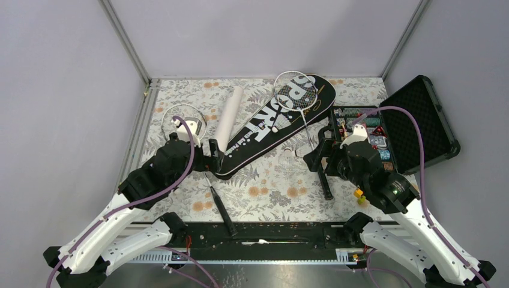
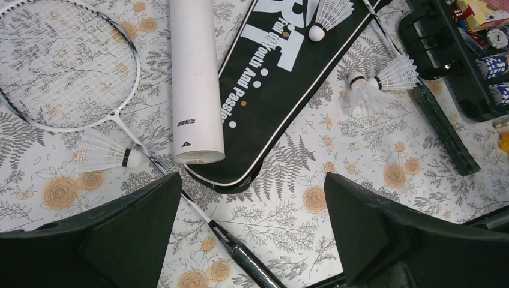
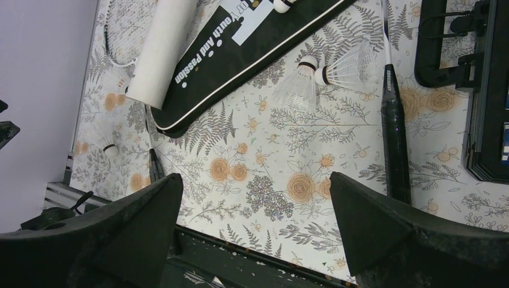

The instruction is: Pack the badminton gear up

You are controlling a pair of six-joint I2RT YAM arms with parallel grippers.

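Left gripper (image 2: 252, 186) and right gripper (image 3: 255, 183) are hovering spread wide and empty, either side of the near end of the racket bag (image 1: 282, 117). One racket (image 2: 66, 63) and the tube (image 2: 195, 84) are lying left of the bag, two shuttlecocks (image 2: 393, 74) right of it, and a second racket (image 1: 294, 91) across its far end.

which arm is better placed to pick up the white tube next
Left, I'd say. The left gripper hangs open just short of the white tube; the right gripper sits across the black bag from it.
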